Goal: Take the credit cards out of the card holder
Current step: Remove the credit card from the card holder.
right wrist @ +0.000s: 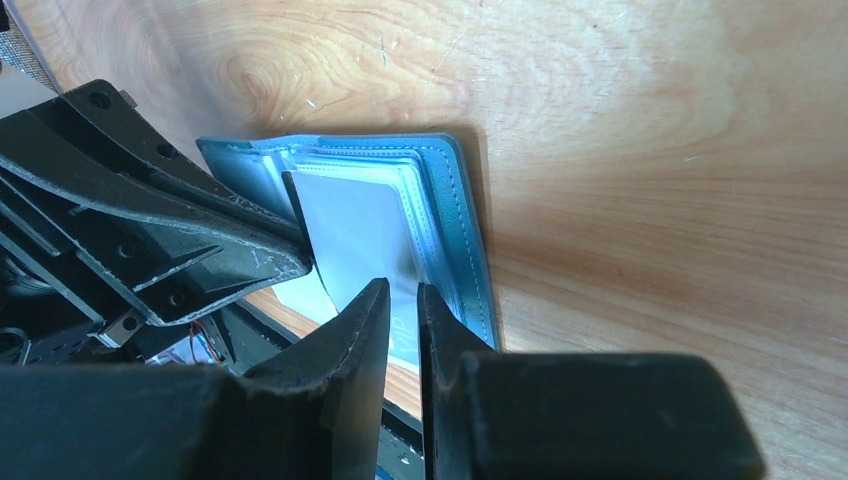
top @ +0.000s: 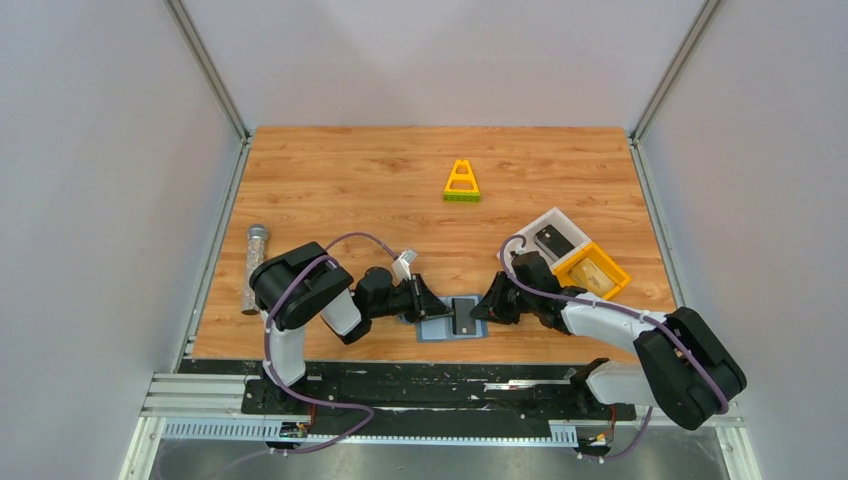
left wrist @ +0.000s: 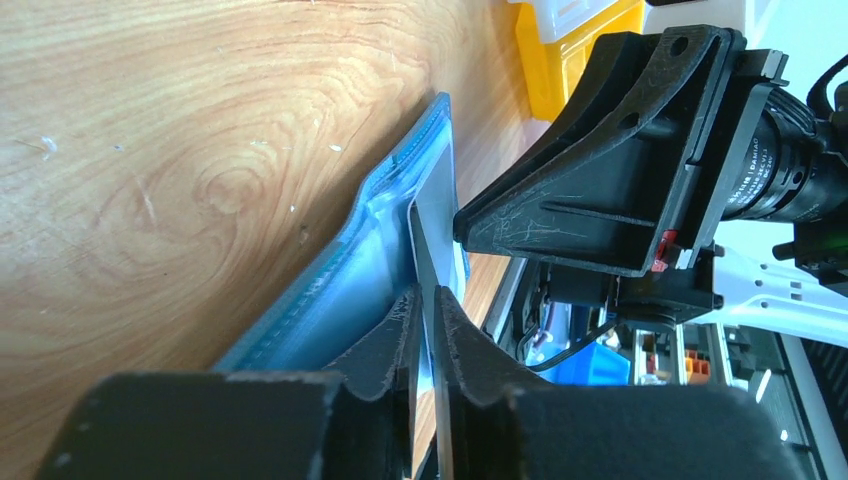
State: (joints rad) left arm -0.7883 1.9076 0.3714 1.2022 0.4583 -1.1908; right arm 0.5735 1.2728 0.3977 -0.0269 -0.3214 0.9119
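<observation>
Card holder [top: 436, 332]: open flat, long axis left-right
Credit card [top: 463, 316]: dark, long axis crosswise to it
Left pincer [left wrist: 428, 300]: closing on card
Right pincer [right wrist: 402, 292]: narrow, grip unclear

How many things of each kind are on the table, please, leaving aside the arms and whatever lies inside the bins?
Bins: 2 (white bin, yellow bin)
Card holder: 1
Credit card: 1
Yellow triangular block: 1
Speckled tube: 1
Total: 6
</observation>
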